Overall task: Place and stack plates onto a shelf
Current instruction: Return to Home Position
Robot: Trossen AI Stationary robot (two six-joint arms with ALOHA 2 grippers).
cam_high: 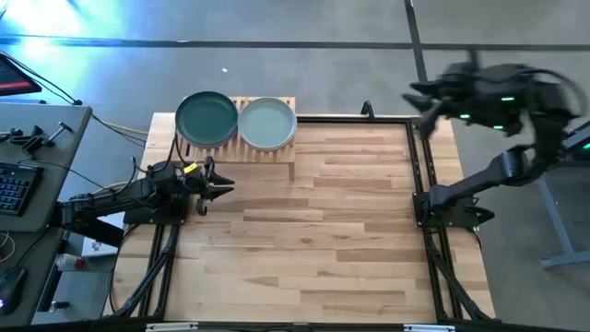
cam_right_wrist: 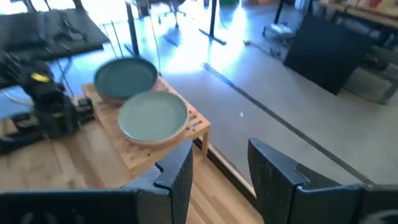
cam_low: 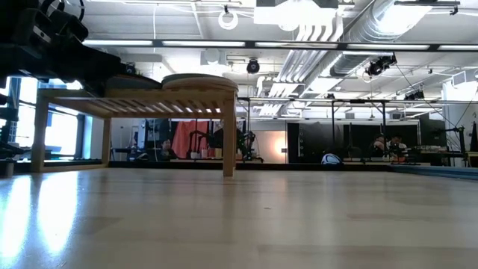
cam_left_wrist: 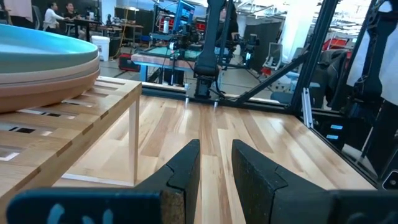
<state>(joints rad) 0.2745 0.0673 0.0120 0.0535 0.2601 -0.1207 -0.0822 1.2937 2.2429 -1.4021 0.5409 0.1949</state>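
The shelf [cam_high: 263,148] stands at the table's far left on its short legs. Two stacks of plates rest on its slats: a dark teal plate [cam_high: 206,119] tops the left one, a sage green plate [cam_high: 267,123] the right one. In the left wrist view, beige and reddish plates [cam_left_wrist: 37,84] lie under the green one. My left gripper [cam_high: 221,184] hovers level just near of the shelf, open by a narrow gap, with nothing in it. My right gripper [cam_high: 419,97] is raised high past the table's far right corner, open and empty.
Bare wooden tabletop [cam_high: 350,221] spreads right of and in front of the shelf. Black frame rails [cam_high: 417,166] run along the table's sides, and a clamp [cam_high: 367,109] sits at the far edge. A desk with a keyboard [cam_high: 14,184] stands left of the table.
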